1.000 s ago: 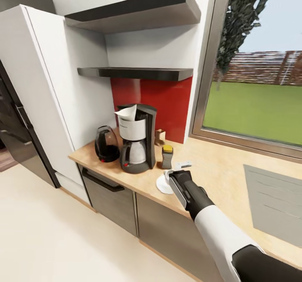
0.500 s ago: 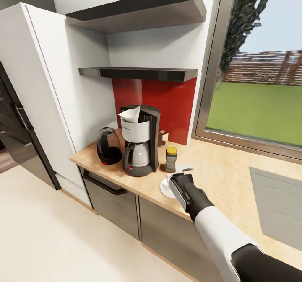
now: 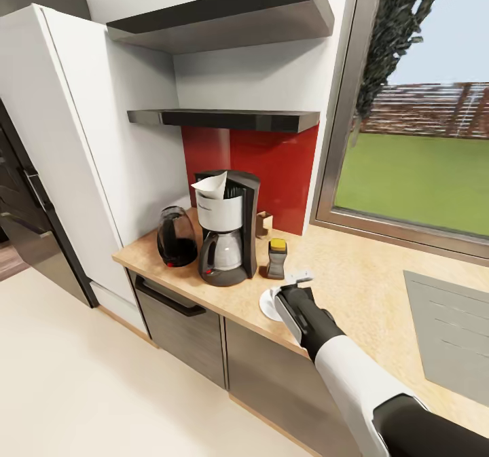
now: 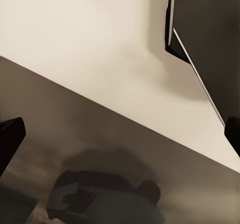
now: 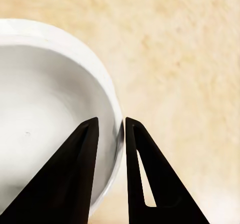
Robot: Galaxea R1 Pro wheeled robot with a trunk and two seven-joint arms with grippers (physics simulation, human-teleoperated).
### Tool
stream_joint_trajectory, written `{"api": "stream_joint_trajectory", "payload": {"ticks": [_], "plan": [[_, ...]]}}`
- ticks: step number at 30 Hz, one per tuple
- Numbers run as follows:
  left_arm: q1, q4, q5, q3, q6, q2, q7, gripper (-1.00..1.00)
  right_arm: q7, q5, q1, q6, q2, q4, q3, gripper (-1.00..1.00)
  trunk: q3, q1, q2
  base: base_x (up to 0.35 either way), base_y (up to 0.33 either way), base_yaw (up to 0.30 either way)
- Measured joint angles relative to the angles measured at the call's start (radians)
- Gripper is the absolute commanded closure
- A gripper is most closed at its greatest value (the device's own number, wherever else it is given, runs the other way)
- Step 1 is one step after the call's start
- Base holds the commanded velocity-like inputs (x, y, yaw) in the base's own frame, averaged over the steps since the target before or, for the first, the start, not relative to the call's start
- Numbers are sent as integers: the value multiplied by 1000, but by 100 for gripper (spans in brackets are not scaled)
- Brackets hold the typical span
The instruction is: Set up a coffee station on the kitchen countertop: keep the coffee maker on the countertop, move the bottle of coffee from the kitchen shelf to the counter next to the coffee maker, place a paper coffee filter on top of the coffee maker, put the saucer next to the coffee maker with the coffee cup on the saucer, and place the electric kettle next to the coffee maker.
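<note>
The black coffee maker [image 3: 227, 233] stands on the wooden counter [image 3: 353, 287] with a white paper filter [image 3: 212, 185] sticking up from its top. A dark electric kettle [image 3: 176, 236] sits close on its left, and the yellow-capped coffee bottle [image 3: 276, 259] close on its right. In front of the bottle lies the white saucer [image 3: 267, 303], near the counter's front edge. My right gripper [image 3: 284, 293] reaches down onto it. In the right wrist view its fingers [image 5: 82, 159] are parted, one on each side of the saucer's rim. My left gripper [image 4: 121, 133] is open, over floor.
Two dark wall shelves [image 3: 224, 117] hang above the coffee maker. A tall white cabinet [image 3: 88, 138] bounds the counter's left end. A small brown box [image 3: 263, 223] stands against the red backsplash. A grey cooktop [image 3: 448, 335] lies at the right, under the window.
The camera shifted a little a second ago, sliding the scene rightward in the view. My right gripper stays at the saucer's rim, barely lower than before.
</note>
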Motion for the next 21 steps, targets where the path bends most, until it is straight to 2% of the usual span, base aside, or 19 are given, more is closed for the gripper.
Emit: {"api": "stream_joint_trajectory", "payload": {"ticks": [13, 21], "plan": [[0, 0, 0, 0, 0, -1, -6, -100, 0, 0, 0, 0, 0, 1, 0, 100, 0, 0, 0, 91, 0, 0], [0, 1, -3, -2, -1, -1, -6, -100, 0, 0, 0, 0, 0, 1, 0, 100, 0, 0, 0, 17, 0, 0]]}}
